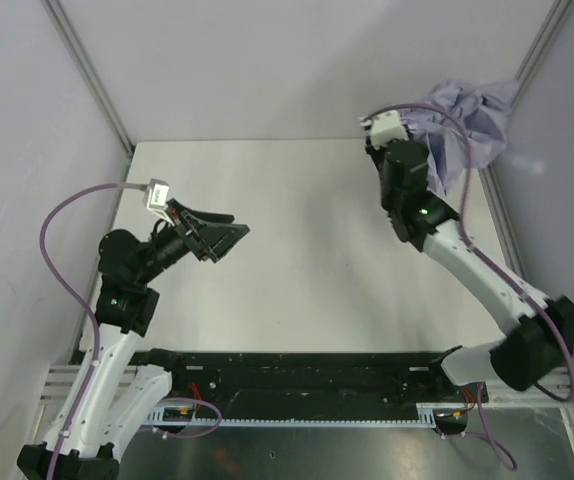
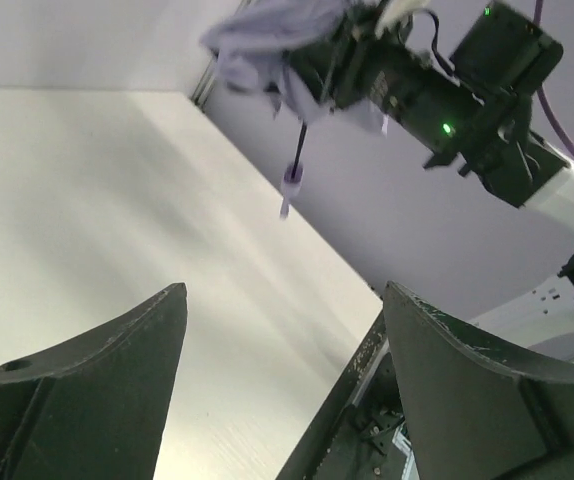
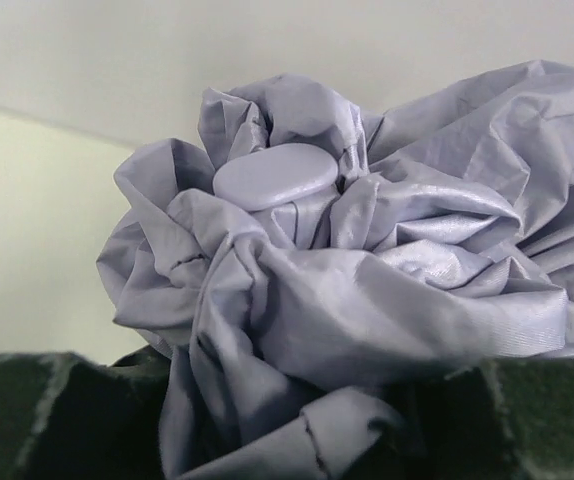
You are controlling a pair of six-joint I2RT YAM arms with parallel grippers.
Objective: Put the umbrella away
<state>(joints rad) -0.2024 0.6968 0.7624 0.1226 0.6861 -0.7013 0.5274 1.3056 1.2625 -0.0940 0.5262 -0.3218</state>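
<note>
The umbrella [image 1: 472, 115] is a crumpled lavender-grey bundle raised at the table's far right corner. In the right wrist view its fabric [image 3: 347, 290] fills the space between the dark fingers [image 3: 37, 410], with the round top cap [image 3: 275, 175] facing the camera. My right gripper [image 3: 287, 400] is shut on this fabric. From the left wrist view the thin black shaft [image 2: 302, 130] hangs down from the canopy [image 2: 262, 45], ending in the small pale handle [image 2: 292, 178], clear of the table. My left gripper [image 1: 237, 225] [image 2: 285, 295] stands open and empty over the table's left half, well apart from the umbrella.
The white table [image 1: 297, 250] is walled by pale panels with metal frame posts [image 1: 92, 85] at the back corners. A black rail [image 1: 297, 365] runs along the near edge between the arm bases. Lavender cables [image 1: 52, 250] loop off each arm.
</note>
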